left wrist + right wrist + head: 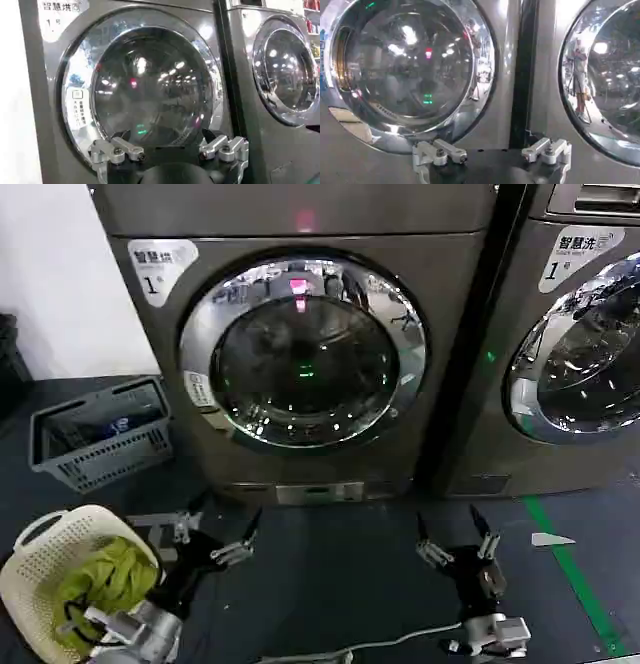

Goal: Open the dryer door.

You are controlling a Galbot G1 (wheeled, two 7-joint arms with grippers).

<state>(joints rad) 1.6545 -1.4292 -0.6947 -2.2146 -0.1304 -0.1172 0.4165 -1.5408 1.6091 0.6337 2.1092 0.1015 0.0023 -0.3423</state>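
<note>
You've got two machines — the dryer [300, 354] on the left, its one dryer door [303, 349] shut. Two baskets [100, 432] sit near left. Two grippers low, well apart from the door — left gripper [215, 536] and right gripper [455, 536], fingers spread, holding nothing.

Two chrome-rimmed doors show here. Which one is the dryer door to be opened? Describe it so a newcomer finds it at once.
Start at the dryer, the grey-brown machine seen whole, beside the grey basket. The dryer door is the round porthole at its centre, shut. Unlike the second machine's door, cut off at the right edge, it shows in full, with a small white sticker on its chrome rim.
</note>
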